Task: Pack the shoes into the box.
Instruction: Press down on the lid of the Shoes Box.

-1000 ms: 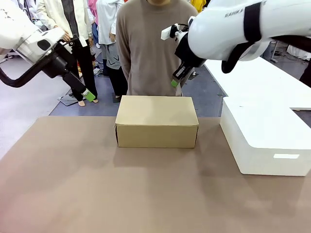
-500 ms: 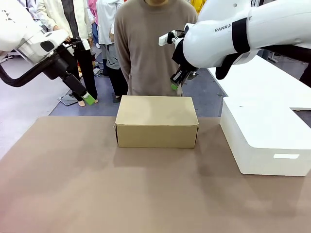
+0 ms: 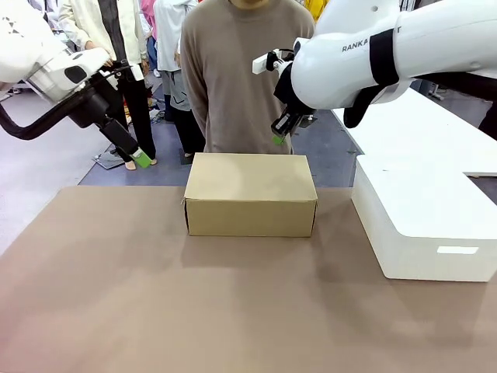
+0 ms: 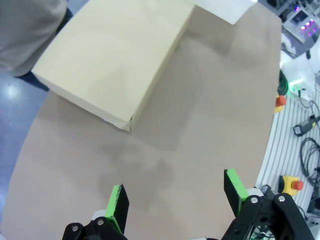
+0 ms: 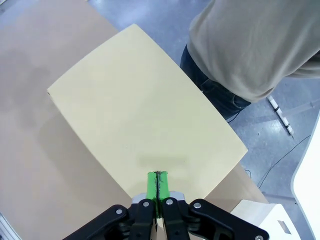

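The tan cardboard box [image 3: 250, 194] stands shut at the far middle of the table, its flat lid down; the shoes are out of view. My right gripper [image 3: 279, 137] hangs shut and empty just above the box's far right corner, and the right wrist view looks down its closed green fingertips [image 5: 157, 185] onto the lid of the box [image 5: 145, 120]. My left gripper [image 3: 138, 158] is open, held high off the table's far left. Between its spread fingers the left wrist view shows bare table, with the box [image 4: 110, 55] farther off.
A large white block [image 3: 423, 221] occupies the right side of the brown table [image 3: 155, 311]. A person in a grey-brown sweater [image 3: 241, 74] stands right behind the box at the far edge. Mannequins stand farther back on the left.
The right arm has swung a little leftward and its gripper has shifted slightly above the box's far right corner. The left arm barely moved.
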Controlling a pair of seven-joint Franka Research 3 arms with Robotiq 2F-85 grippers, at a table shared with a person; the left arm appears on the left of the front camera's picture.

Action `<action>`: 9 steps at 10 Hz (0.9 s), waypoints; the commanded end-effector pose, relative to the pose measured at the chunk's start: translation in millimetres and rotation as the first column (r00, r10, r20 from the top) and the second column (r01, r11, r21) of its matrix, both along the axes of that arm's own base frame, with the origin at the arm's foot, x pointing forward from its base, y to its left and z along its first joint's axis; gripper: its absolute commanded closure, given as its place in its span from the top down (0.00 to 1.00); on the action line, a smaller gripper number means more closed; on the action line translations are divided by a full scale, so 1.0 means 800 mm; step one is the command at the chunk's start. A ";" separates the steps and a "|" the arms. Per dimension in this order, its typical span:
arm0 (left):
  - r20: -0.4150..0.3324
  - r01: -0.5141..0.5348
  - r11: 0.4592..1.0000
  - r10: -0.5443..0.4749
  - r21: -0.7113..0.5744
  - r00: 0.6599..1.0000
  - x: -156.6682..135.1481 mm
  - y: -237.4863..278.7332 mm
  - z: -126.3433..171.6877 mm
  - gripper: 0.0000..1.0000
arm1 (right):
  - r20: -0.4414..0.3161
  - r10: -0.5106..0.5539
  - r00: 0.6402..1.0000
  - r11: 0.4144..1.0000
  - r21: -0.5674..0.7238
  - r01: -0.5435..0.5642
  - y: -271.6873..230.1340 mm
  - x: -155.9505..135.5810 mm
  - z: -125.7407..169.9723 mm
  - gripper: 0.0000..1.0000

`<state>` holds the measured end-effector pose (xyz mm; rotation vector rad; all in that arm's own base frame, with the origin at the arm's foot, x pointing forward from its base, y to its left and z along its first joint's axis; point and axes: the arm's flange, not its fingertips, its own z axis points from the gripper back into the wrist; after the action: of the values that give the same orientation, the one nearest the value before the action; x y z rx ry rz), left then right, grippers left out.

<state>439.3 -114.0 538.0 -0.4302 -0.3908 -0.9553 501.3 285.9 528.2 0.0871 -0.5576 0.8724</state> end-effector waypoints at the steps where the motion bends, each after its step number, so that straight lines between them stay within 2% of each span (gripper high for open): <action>1: 0.023 -0.126 0.988 0.124 0.086 0.992 -0.017 -0.008 0.005 1.00 | -0.028 -0.097 0.995 0.995 -0.011 0.097 0.026 0.023 -0.004 0.00; 4: 0.107 -0.315 0.927 0.299 0.204 0.948 -0.039 -0.007 0.024 1.00 | -0.092 -0.214 0.972 0.977 -0.030 0.212 0.052 0.063 -0.028 0.00; 5: 0.108 -0.328 0.916 0.310 0.231 0.944 -0.043 -0.007 0.026 1.00 | -0.102 -0.236 0.966 0.972 -0.020 0.235 0.059 0.072 -0.035 0.00; 7: 0.145 -0.429 0.863 0.404 0.268 0.903 -0.048 -0.004 0.025 1.00 | -0.122 -0.296 0.947 0.954 0.013 0.300 0.072 0.089 -0.051 0.00; 9: 0.097 -0.411 0.874 0.400 0.260 0.911 -0.048 -0.002 0.015 1.00 | -0.119 -0.337 0.934 0.939 0.033 0.343 0.080 0.101 -0.071 0.00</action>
<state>403.8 -115.0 554.9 -0.0550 -0.3763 -0.6085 577.2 339.1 472.5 0.1088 -0.4460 0.5543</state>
